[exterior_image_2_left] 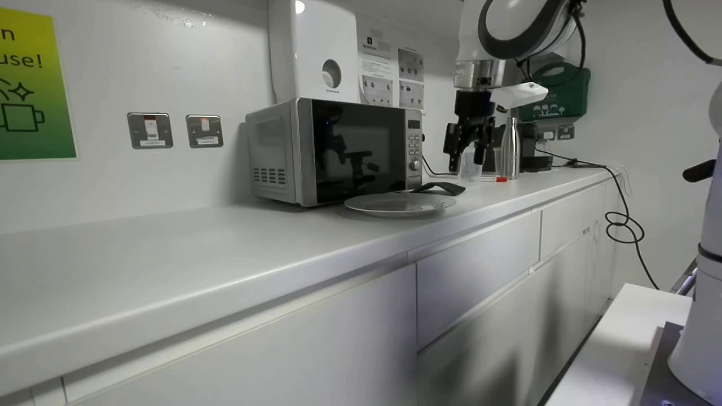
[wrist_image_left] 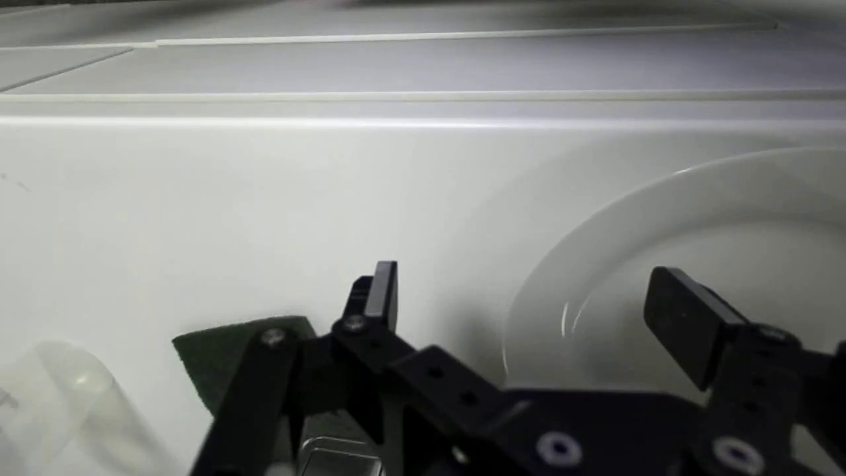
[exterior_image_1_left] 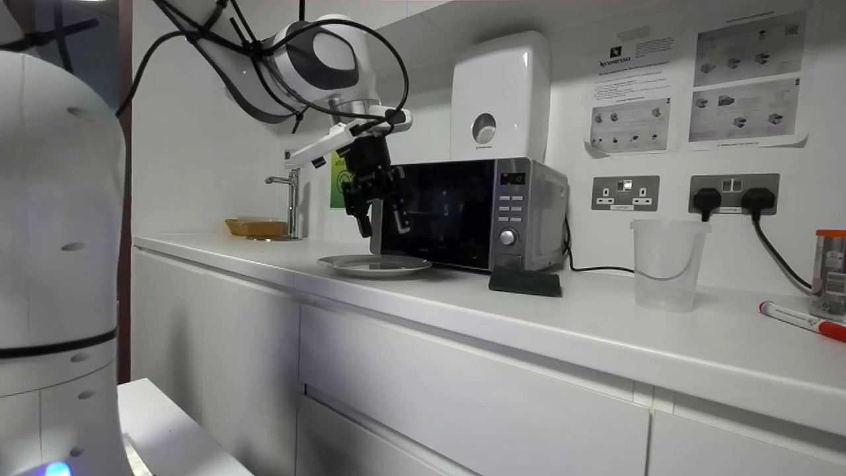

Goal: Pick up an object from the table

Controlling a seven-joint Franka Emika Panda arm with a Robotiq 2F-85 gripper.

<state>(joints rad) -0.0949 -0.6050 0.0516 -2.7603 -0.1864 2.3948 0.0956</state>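
Observation:
The object is a flat, dark green-black oblong piece, like a cloth or scouring pad (exterior_image_1_left: 525, 282). It lies on the white counter (exterior_image_1_left: 595, 327) in front of the microwave's control side. It (exterior_image_2_left: 448, 187) also shows in an exterior view behind the plate. In the wrist view the object (wrist_image_left: 215, 357) is at lower left, partly hidden by a finger. My gripper (exterior_image_1_left: 383, 226) is open and empty, high above the counter near the plate's edge. In the wrist view the open fingers (wrist_image_left: 525, 304) stand wide apart over the plate's rim, with the object outside them to the left.
A round grey plate (exterior_image_1_left: 337, 262) lies beside the object, under the gripper. The microwave (exterior_image_1_left: 436, 211) stands close behind both. A clear plastic cup (exterior_image_1_left: 667, 271), a red marker (exterior_image_1_left: 800, 318) and an orange-lidded container (exterior_image_1_left: 829, 271) stand or lie farther along. A metal bottle (exterior_image_2_left: 510, 149) shows too.

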